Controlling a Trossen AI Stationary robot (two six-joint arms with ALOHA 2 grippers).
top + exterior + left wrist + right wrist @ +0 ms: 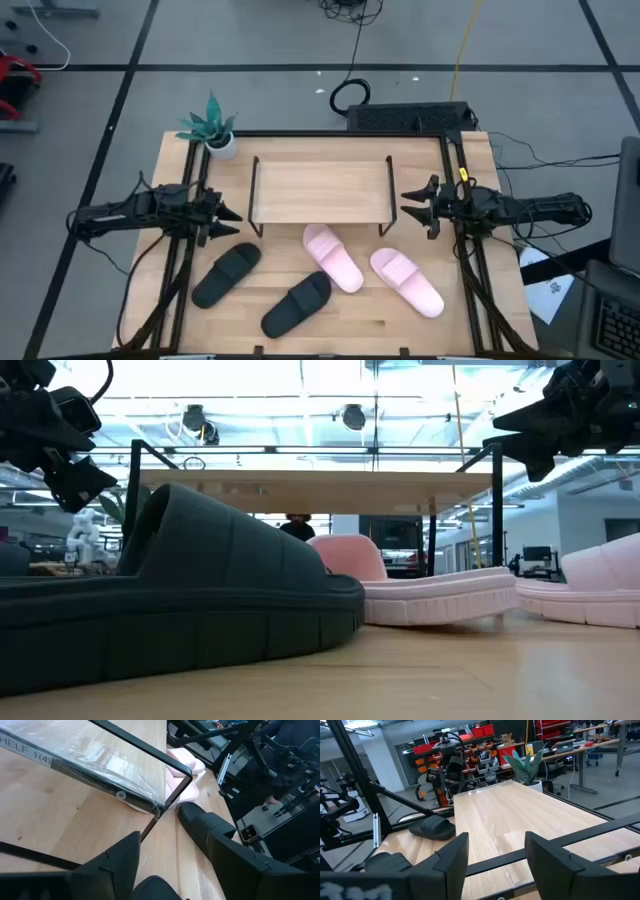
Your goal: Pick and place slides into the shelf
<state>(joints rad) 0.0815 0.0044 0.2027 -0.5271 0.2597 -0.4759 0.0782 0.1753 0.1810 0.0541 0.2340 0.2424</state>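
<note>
Slides lie loose on the light wooden desk at the 6 o'clock side of the low rack shelf with its pale board top and thin black frame: two matte black ones toward 7 o'clock, two pale pink ones toward 5 o'clock. Left claw hangs at the shelf's 9 o'clock end, fingers spread and holding nothing. Right claw hangs at the 3 o'clock end, likewise spread and bare.

I count four slides: two black and two pink. I also see one shelf, one potted plant, and two hands.
</note>
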